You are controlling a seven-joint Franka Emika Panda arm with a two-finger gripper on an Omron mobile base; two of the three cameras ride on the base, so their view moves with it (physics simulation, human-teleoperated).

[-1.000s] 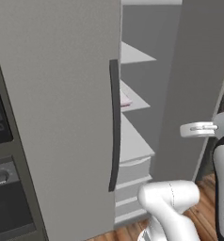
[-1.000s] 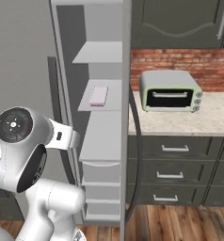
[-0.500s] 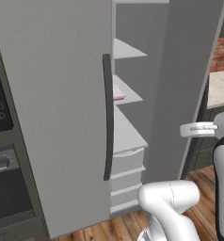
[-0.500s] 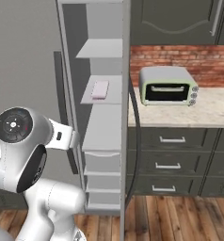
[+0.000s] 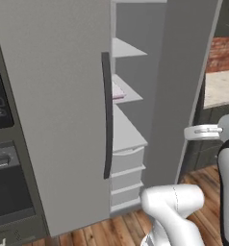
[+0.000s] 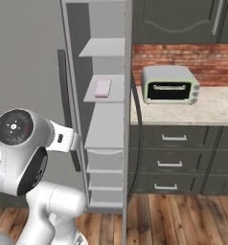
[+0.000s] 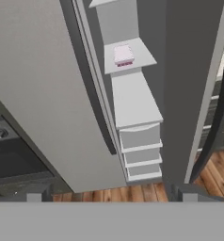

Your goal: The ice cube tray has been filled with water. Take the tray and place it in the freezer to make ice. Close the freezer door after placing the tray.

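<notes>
Tray (image 7: 124, 55) on freezer (image 7: 132, 101) shelf.

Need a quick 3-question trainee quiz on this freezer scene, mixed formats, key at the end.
1. True or false: the tray lies on a freezer shelf.
2. The door stands: A) shut B) open C) removed
3. Fill in: on the counter right of the freezer stands a toaster ____.

Key: 1 true; 2 B; 3 oven.
</notes>
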